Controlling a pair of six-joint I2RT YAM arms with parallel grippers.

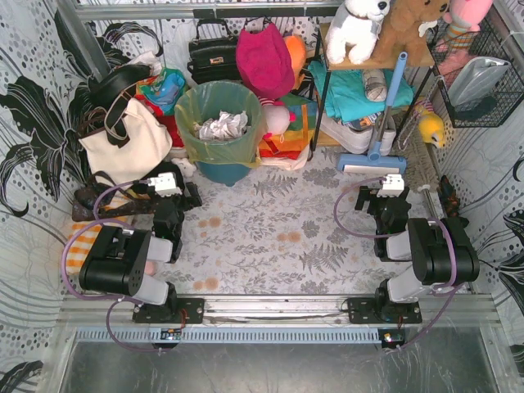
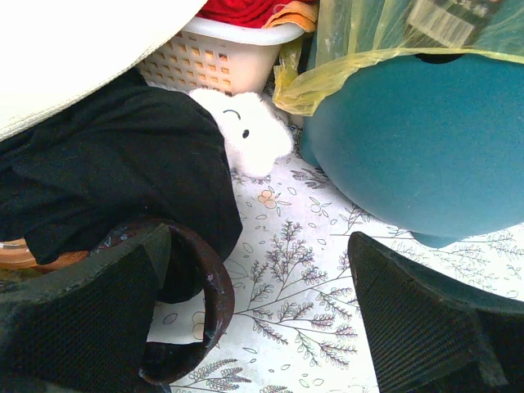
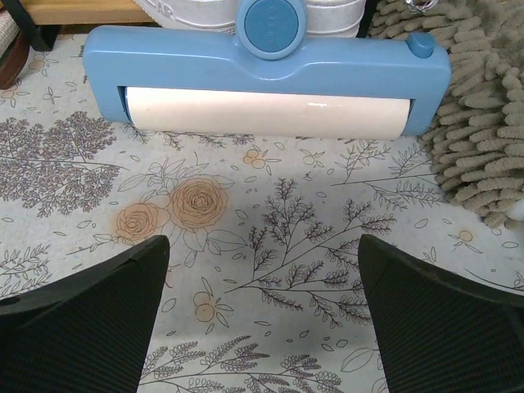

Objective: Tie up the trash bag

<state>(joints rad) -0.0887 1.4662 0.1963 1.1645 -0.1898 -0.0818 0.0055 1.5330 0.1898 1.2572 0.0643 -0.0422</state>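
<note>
Trash bag (image 1: 193,123) lines teal bin (image 1: 223,170) near tabletop (image 1: 270,237) far edge, left of centre, rim folded outside. Thin, light, crinkly, probably slippery film; may tear if yanked. Pinch overhanging rim at opposite sides. Spread apart, empty: left fingers (image 2: 90,319), right fingers (image 3: 442,319).

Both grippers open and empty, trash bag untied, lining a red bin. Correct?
No: the bin is teal-blue, not red; the top external view shows it. The trash bag lines it untied; left gripper and right gripper are open and empty.
</note>
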